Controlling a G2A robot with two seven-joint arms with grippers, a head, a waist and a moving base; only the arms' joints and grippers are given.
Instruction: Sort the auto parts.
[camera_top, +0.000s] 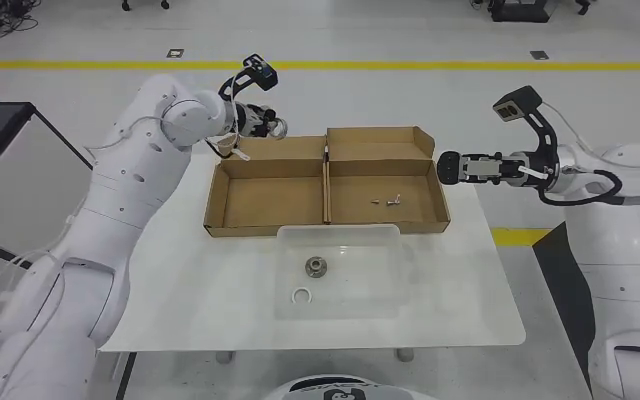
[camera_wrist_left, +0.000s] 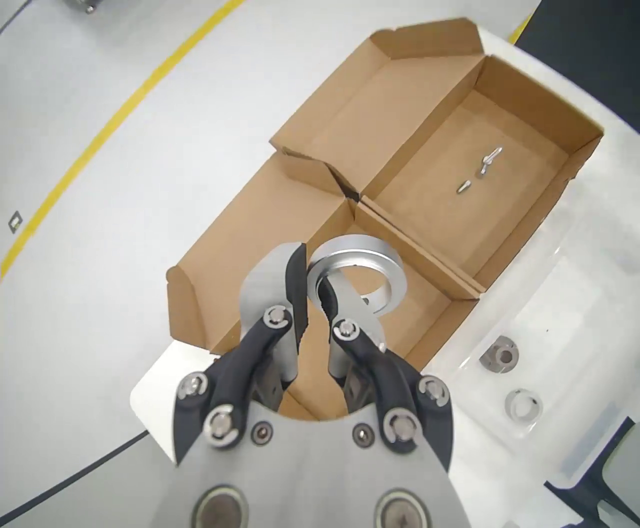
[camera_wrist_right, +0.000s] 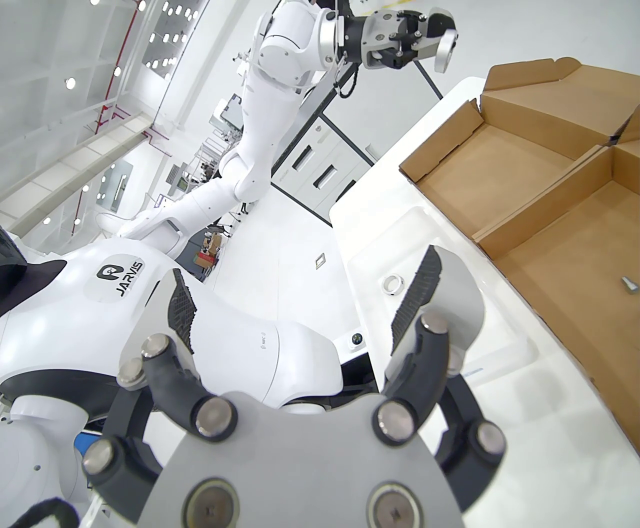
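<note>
The left tool (camera_wrist_left: 310, 267) pinches a metal ring (camera_wrist_left: 360, 246) above the left box (camera_wrist_left: 240, 235).

A big silver ring (camera_wrist_left: 367, 248) is up in the air, by the far side of the left brown box (camera_top: 265, 205). The left gripper (camera_wrist_left: 310, 280) pinches its rim, with one finger in the hole and one outside.

Two little metal screws lie flat on the floor of the right brown box (camera_top: 355, 190), close together. One screw (camera_wrist_left: 490, 161) is longer, and the other screw (camera_wrist_left: 463, 187) is tiny.

In the clear tray (camera_top: 340, 229) lie a round grey part with a hole in the middle (camera_wrist_left: 499, 354) and, near it, a small pale ring (camera_wrist_left: 522, 404). They do not touch.
</note>
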